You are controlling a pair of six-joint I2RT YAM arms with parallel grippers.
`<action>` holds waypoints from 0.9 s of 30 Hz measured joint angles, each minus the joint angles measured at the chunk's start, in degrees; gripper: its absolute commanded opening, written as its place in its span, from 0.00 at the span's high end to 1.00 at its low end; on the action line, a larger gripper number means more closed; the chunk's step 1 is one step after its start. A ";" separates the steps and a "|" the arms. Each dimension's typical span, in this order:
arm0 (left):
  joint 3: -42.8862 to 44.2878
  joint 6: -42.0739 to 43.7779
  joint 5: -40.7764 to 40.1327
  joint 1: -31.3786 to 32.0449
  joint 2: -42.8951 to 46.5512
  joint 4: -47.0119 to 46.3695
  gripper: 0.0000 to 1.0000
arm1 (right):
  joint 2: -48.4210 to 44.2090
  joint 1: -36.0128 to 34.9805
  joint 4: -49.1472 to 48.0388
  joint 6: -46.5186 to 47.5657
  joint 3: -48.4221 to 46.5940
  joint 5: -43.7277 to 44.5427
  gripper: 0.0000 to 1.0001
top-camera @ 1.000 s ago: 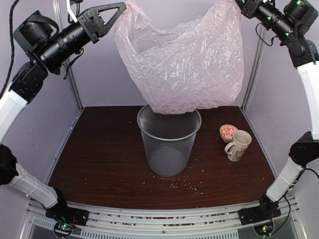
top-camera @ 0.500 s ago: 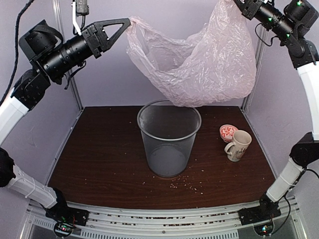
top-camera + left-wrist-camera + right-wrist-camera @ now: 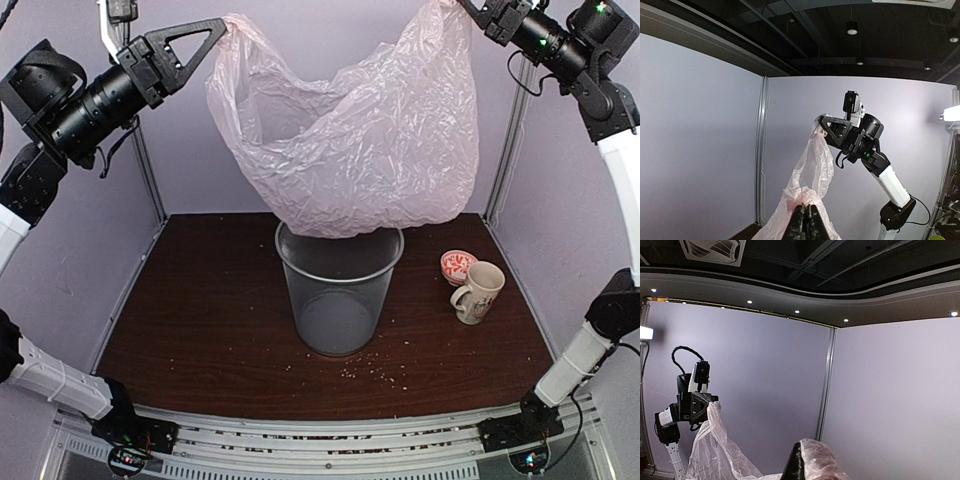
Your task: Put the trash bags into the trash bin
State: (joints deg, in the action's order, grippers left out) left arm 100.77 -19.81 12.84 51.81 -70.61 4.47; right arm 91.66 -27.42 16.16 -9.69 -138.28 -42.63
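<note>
The trash bag [image 3: 350, 150], a thin pinkish-white wrinkly film, hangs stretched between both grippers high above the table. My left gripper [image 3: 223, 26] is shut on its left top corner, and the left wrist view shows the pinched film [image 3: 807, 197] bunched at my closed fingertips [image 3: 805, 208]. At the upper right, my right gripper [image 3: 468, 5] is shut on the other corner, with the film [image 3: 822, 462] draped over one fingertip [image 3: 798, 452]. The bag's bottom sags to the rim of the grey see-through trash bin [image 3: 338, 300], which stands upright mid-table directly below.
A cream patterned mug [image 3: 480, 292] and a small red-and-white dish [image 3: 458, 264] sit right of the bin. Crumbs [image 3: 380, 373] lie in front of the bin on the dark wooden table [image 3: 200, 330]. Purple walls and metal posts enclose the table.
My left gripper has moved left, spreading the bag wider. The bag's bottom, lifted off the bin half a second ago, has dropped back to the rim.
</note>
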 measured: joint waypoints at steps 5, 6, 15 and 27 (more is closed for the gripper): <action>-3.30 -0.15 -1.03 0.00 2.32 0.17 1.00 | -2.73 -0.92 -1.20 -1.07 5.60 -0.50 1.00; -4.09 -0.15 -1.70 0.00 2.80 0.20 1.00 | -3.04 -1.22 -1.49 -1.18 6.78 -0.59 1.00; -7.67 -0.04 -13.07 0.00 5.29 5.11 1.00 | -1.66 -4.15 -2.34 -1.88 13.31 -0.57 1.00; -11.54 0.39 -31.15 0.00 11.65 8.98 1.00 | 1.20 -5.55 -1.16 -2.03 13.07 -0.35 0.40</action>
State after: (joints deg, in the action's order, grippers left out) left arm 89.23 -19.42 -18.31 51.81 -58.96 13.45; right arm 92.86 -32.97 15.00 -11.73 -125.21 -42.98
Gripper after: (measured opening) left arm 0.002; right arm 0.456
